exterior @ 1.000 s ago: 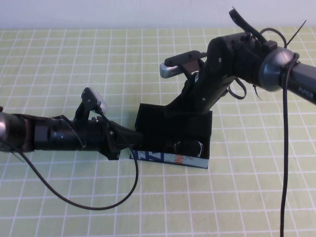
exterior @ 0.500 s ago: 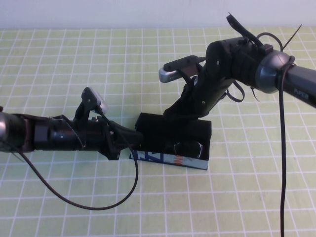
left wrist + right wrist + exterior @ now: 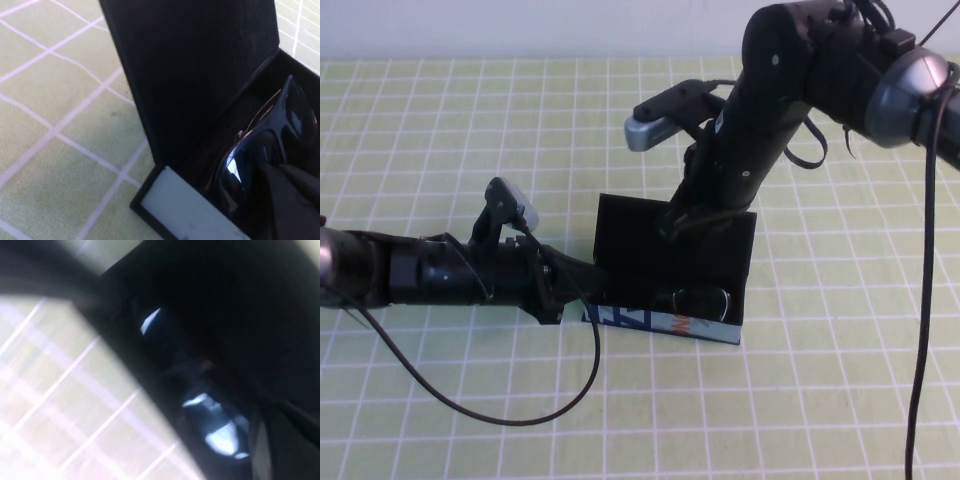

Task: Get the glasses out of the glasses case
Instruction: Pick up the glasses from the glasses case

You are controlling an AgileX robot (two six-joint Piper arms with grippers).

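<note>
The black glasses case (image 3: 660, 322) lies open mid-table, its lid (image 3: 630, 235) standing nearly upright at the back. The black glasses (image 3: 703, 298) lie inside it and also show in the left wrist view (image 3: 270, 145) and, blurred, in the right wrist view (image 3: 210, 415). My right gripper (image 3: 678, 215) comes down from above and is at the lid's top edge, its fingers open. My left gripper (image 3: 588, 287) lies low at the case's left end and grips it there. One of its fingers (image 3: 300, 200) is inside the case beside the glasses.
The table is covered by a green cloth (image 3: 440, 120) with a white grid. My left arm's black cable (image 3: 520, 418) loops over the cloth in front of the case. My right arm (image 3: 790, 90) hangs over the back right of the case.
My right gripper has risen and swung back. The lid dipped half a second ago and now stands higher and more upright. My left arm and the glasses have not moved.
</note>
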